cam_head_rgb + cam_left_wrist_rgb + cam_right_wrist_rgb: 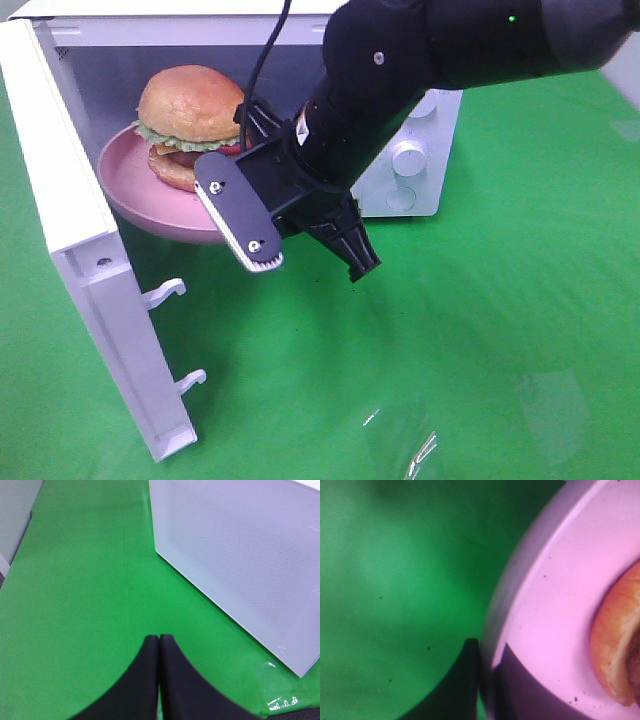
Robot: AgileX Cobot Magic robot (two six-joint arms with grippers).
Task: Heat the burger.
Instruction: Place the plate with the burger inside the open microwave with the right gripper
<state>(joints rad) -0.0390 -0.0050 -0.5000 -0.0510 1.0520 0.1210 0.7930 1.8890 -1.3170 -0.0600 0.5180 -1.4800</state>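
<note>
Hold the pink plate (125,185) level and slide it straight back into the open microwave (420,150), steering clear of the swung-out door (70,230) and avoiding any tilt that could tip the burger (190,110). Gripping the plate's near rim with the right gripper (486,660), pinched almost fully closed, one finger on either face. Carrying only the burger on the plate, upright, seemingly partway inside the cavity with the front rim jutting out. Leave the left gripper (159,645), closed and empty over the green cloth (75,580) beside the door, out of the way.
</note>
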